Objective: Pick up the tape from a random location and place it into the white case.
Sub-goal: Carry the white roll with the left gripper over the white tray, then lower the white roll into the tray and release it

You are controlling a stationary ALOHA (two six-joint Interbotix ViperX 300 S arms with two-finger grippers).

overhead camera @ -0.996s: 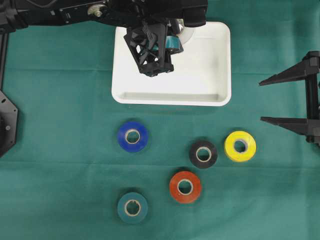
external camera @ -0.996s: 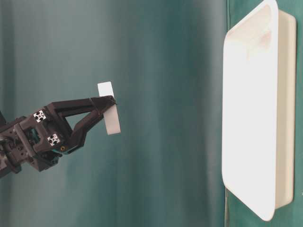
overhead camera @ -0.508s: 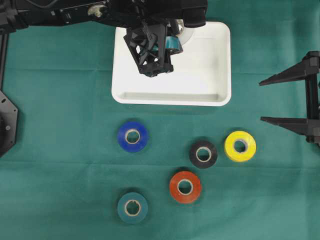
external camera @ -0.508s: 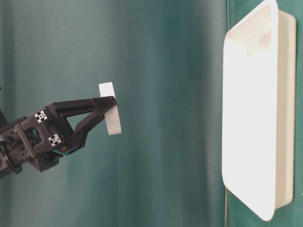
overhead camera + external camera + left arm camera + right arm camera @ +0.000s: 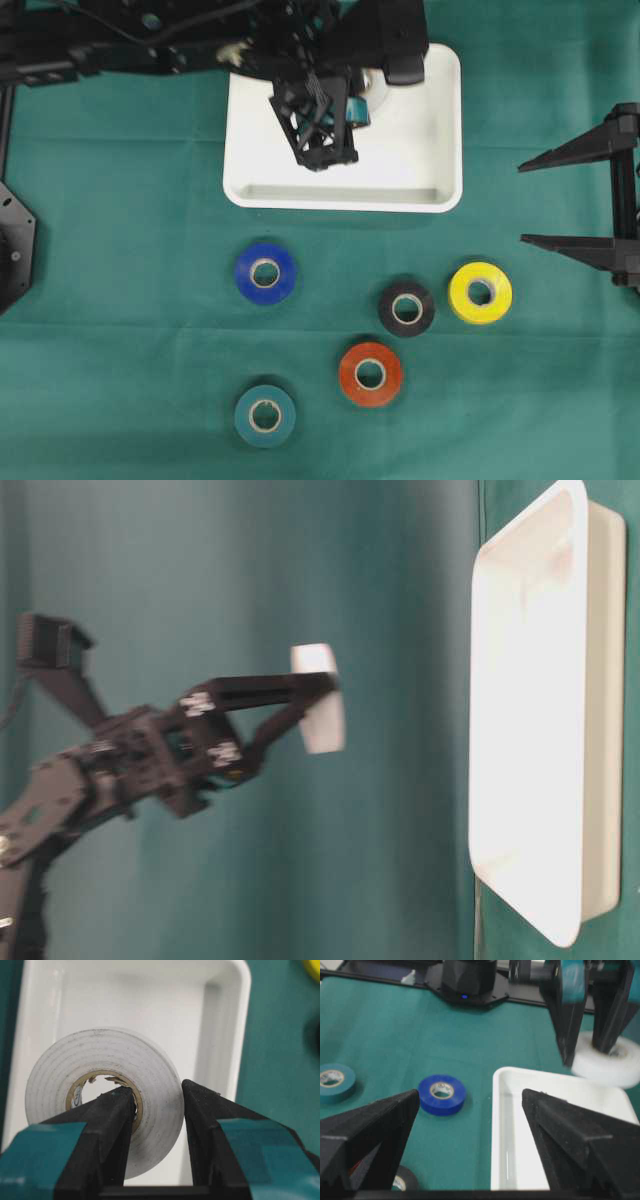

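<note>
Green cloth, left pincer gripping white tape above white case

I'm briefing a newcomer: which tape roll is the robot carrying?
Find the white case at the top of the green cloth. Above it, the left claw pinches a white tape roll. It is the only white roll, and the only one off the cloth.

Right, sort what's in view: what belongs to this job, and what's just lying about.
In the job:
- white tape, gripped by the left gripper, one finger through its core
- white case, beneath the tape

Lying about:
- blue tape
- black tape
- yellow tape
- red tape
- teal tape
- right gripper, open, off to the side
</note>
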